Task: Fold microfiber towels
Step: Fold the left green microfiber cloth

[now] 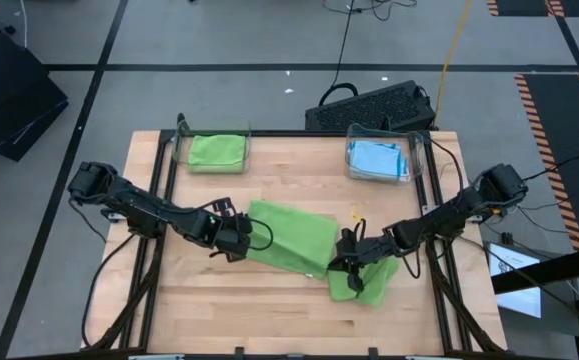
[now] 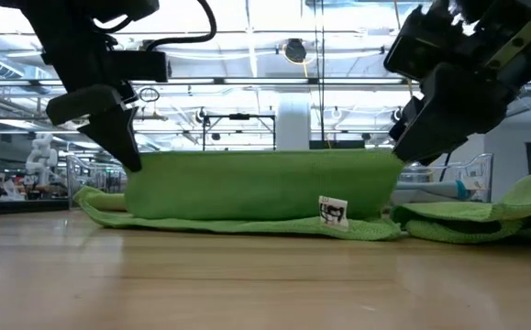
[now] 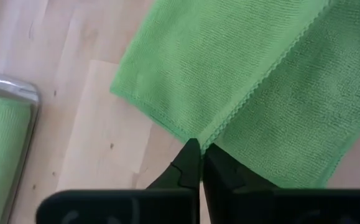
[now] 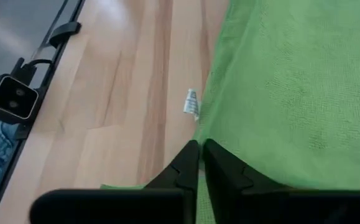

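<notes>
A lime green microfiber towel (image 1: 291,235) lies mid-table, folded over on itself. In the low view its upper layer (image 2: 260,183) stands up from the table as a flap stretched between my two grippers. My left gripper (image 1: 240,241) is shut on the flap's left top corner, and my right gripper (image 1: 347,258) is shut on its right top corner. The towel's lower layer (image 2: 247,223) rests flat on the wood, and a white tag (image 2: 334,211) hangs at its near right. A second green towel (image 1: 369,283) lies crumpled under my right arm. My left gripper pinches the flap's left corner (image 3: 196,135) between its two shut fingers, slanting down from the table's left. The corner is lifted (image 2: 135,160), and the edge runs taut to the other gripper. My right gripper pinches the towel's edge at the flap's right corner (image 4: 212,134) between its two shut fingers, slanting down from the table's right. The corner is lifted clear (image 2: 395,158) while the towel's lower part lies on the table.
A clear bin (image 1: 181,150) with folded green towels stands at the far left, and a clear bin (image 1: 350,145) with blue towels at the far right. Bare wood shows along the near edge (image 1: 259,310). A black keyboard-like case (image 1: 369,105) lies beyond the table.
</notes>
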